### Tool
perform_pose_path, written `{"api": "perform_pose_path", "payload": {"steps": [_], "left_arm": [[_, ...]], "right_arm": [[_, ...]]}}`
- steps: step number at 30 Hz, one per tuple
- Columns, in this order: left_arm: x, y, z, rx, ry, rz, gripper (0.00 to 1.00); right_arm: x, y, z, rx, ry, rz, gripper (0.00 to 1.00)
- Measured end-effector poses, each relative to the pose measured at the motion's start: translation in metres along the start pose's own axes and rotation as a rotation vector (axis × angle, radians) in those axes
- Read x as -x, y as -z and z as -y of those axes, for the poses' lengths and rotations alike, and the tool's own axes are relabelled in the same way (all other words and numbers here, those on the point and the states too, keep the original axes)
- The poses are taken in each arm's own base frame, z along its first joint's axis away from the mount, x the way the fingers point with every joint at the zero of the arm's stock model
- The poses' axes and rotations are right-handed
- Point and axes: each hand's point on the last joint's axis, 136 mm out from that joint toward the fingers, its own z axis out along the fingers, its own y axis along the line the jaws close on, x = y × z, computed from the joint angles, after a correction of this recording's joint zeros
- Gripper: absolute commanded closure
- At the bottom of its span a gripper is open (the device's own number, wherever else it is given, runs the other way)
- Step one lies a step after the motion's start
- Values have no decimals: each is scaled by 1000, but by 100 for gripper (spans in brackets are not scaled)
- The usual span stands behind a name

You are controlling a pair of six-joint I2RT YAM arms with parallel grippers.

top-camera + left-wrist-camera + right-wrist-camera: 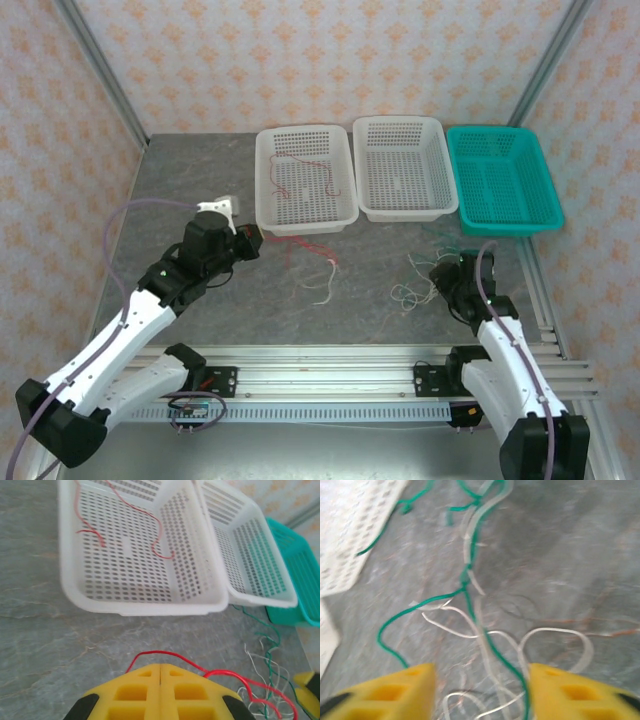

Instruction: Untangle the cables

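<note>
Roughly a third done, at a guess. Sorted so far: one red wire [159,530], lying loose in the left white basket [262,170] at upper centre of the top view. Nothing seen in the middle white basket [405,212] or in the teal basket [500,185] at upper right. Left on the desk [200,180]: a loose red wire [160,652] just below the left white basket, with the left claw [160,669] pressed together and seemingly nipping it at the tip; a white strand [325,278] touching the end of that red wire at centre frame; and, right of centre, a green wire [420,605] and a white wire [555,630] crossed over each other in a small tangle, not yet pulled apart. Right claw [480,690] spread apart low over that tangle, straddling green and white, gripping nothing. Probably still needed: parting green from white, then dropping each colour into a basket of its own.
</note>
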Motion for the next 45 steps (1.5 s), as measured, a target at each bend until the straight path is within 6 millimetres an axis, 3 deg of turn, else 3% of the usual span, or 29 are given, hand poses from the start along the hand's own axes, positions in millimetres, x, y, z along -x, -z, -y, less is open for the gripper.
{"api": "perform_pose_path", "payload": {"steps": [5,8,11,15,20,23,26,34,45], "left_arm": [[-3,-2,13,-50,-54,-12,100],[-7,-5,18,-63,-82,-27,100],[-10,-5,21,-74,-101,-34,100],[-8,-4,23,-77,-113,-31,100],[-7,-6,24,-75,-131,-32,100],[-4,-7,26,-74,-150,-32,100],[-1,-7,27,-68,-175,-26,100],[3,-9,26,-53,-207,-20,100],[0,-13,25,-46,-211,-31,100]], "right_arm": [[11,31,-55,218,170,27,11],[19,53,-88,324,264,54,18],[16,69,-117,427,374,46,22],[-11,79,-146,569,510,-11,27],[-72,86,-174,724,719,-147,29],[-101,79,-181,771,774,-229,39],[-112,63,-171,742,775,-273,40],[-125,55,-159,748,799,-275,37],[-135,47,-181,865,1044,-158,35]]}}
